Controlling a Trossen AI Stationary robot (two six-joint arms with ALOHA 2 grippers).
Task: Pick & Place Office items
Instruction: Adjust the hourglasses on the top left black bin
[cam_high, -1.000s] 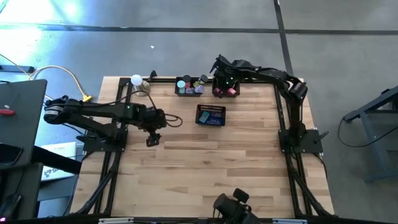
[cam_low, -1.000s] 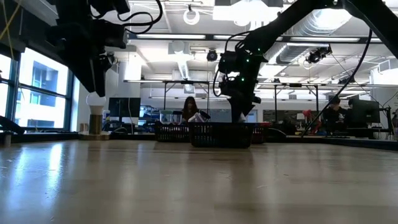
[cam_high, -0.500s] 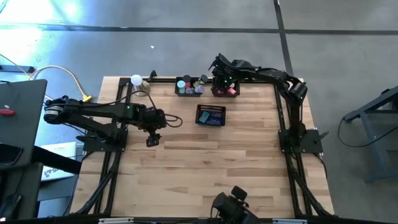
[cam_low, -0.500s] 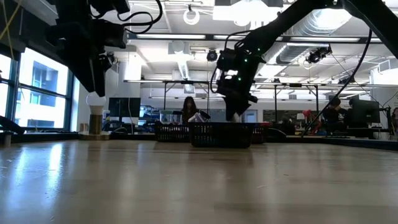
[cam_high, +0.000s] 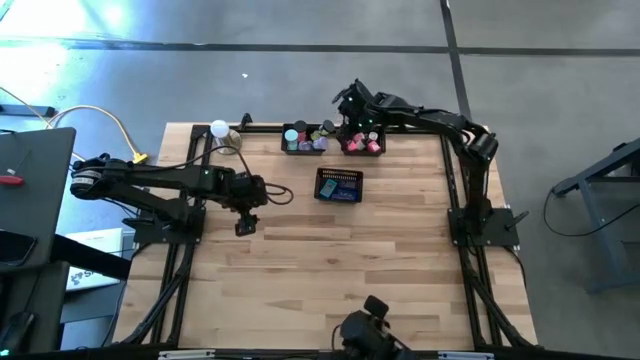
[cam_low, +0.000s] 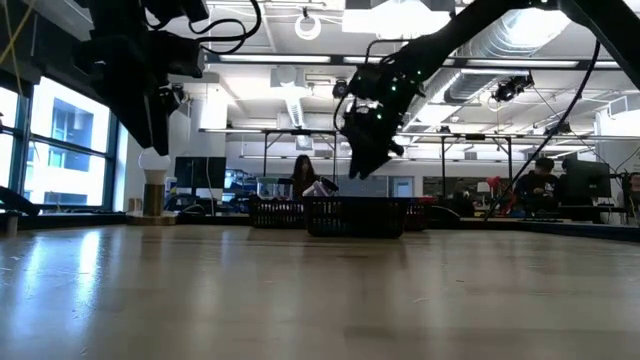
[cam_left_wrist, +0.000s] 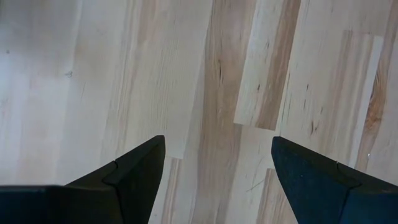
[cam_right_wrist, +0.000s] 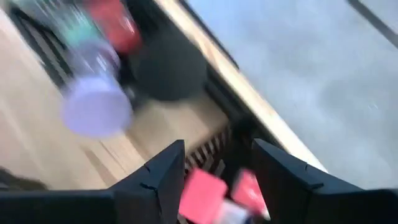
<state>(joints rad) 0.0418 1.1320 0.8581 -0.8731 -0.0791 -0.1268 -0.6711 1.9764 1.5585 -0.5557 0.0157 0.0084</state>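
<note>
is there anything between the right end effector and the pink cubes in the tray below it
Nothing visible. The right end effector hangs open above the pink cubes in the black mesh tray; only air shows between its fingers.

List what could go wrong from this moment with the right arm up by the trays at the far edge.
1. The right gripper hangs open and empty above the far trays; it may have left without an item, so the pick could need repeating.
2. The tray of pink-red cubes and the tray of rolls sit close together by the table's far edge; a low pass could nudge one.
3. The right wrist view is motion-blurred, so aim at the lavender roll may be off.
</note>
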